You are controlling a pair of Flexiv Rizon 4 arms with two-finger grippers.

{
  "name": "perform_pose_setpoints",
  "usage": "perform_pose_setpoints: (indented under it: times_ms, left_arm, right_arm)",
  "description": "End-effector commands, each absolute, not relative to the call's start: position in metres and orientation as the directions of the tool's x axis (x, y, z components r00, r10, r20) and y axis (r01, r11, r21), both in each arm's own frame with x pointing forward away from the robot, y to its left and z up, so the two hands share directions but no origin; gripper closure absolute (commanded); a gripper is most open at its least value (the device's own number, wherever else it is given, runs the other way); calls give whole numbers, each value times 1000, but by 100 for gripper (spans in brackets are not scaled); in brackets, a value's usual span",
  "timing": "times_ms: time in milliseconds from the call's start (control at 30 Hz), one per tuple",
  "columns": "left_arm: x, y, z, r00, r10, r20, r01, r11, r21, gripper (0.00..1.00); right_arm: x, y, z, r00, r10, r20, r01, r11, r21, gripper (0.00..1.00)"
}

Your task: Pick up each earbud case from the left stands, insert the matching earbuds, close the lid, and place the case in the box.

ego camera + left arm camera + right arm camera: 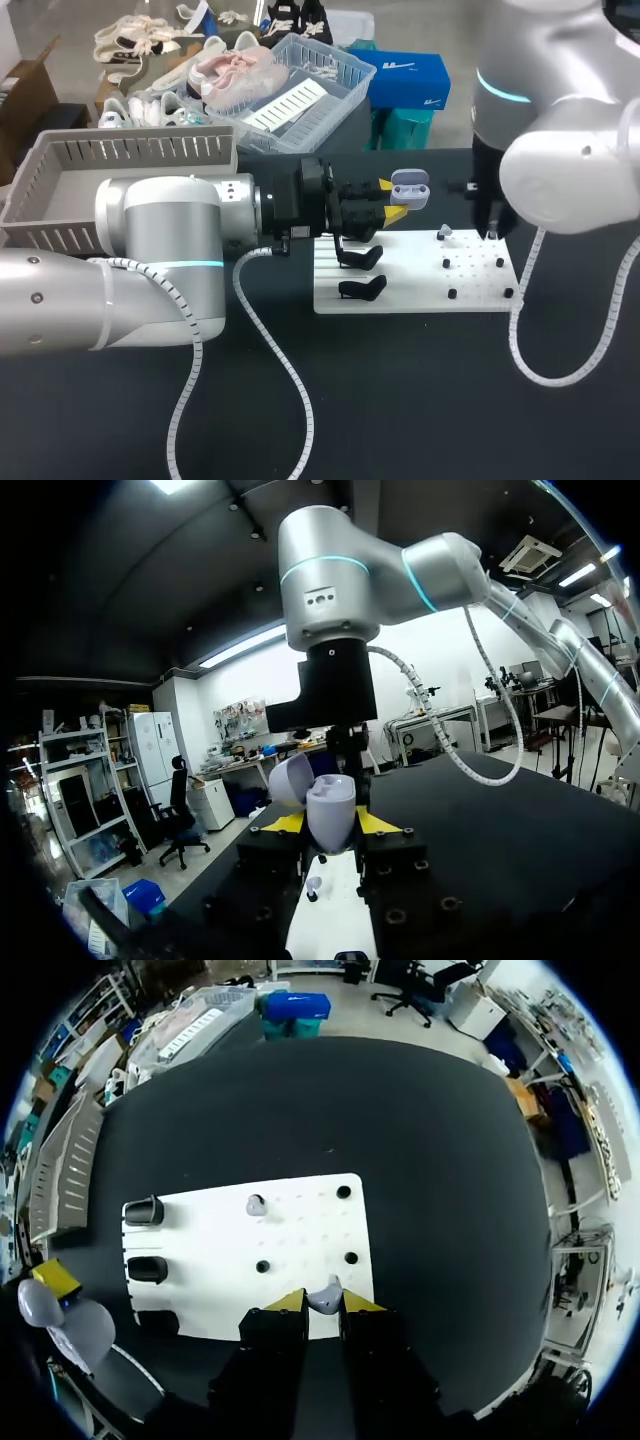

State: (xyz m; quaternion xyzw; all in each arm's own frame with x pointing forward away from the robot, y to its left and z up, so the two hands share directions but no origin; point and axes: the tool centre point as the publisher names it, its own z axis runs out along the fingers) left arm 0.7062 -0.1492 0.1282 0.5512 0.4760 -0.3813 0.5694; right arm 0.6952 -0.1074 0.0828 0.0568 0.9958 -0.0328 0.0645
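My left gripper [392, 199] is shut on a pale lavender earbud case [410, 188], holding it lid-open above the white board's [400, 300] far edge. In the left wrist view the case [330, 815] sits between the yellow tips, its lid [292, 780] tipped back. My right gripper [325, 1302] hangs over the board's [220, 1260] right side, shut on a small pale earbud [325, 1298]. A second earbud [256, 1204] stands on the board [444, 233]. Black stands [360, 258] [362, 290] rise on the board's left part.
A grey slatted box [130, 150] sits at the table's left, behind my left arm. Small black pegs [452, 294] dot the board's right half. A white coiled cable [280, 350] trails from my left arm across the black table top.
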Motion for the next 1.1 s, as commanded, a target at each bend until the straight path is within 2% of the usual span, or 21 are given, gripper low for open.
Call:
perform_pose_setpoints:
  times_ms: [33,600,1100]
  left_arm:
    - [706,-150,127,258,90,-962,958,106,266,100]
    - [706,-150,127,258,90,-962,958,106,266,100]
    - [706,-150,127,258,90,-962,958,106,266,100]
  right_arm:
    - [687,-102,96,-979,149,-139,161,984,-74,100]
    - [662,-90,149,-949,276,-151,291,953,-89,100]
    - [658,-59,186,-948,254,-193,267,963,-44,100]
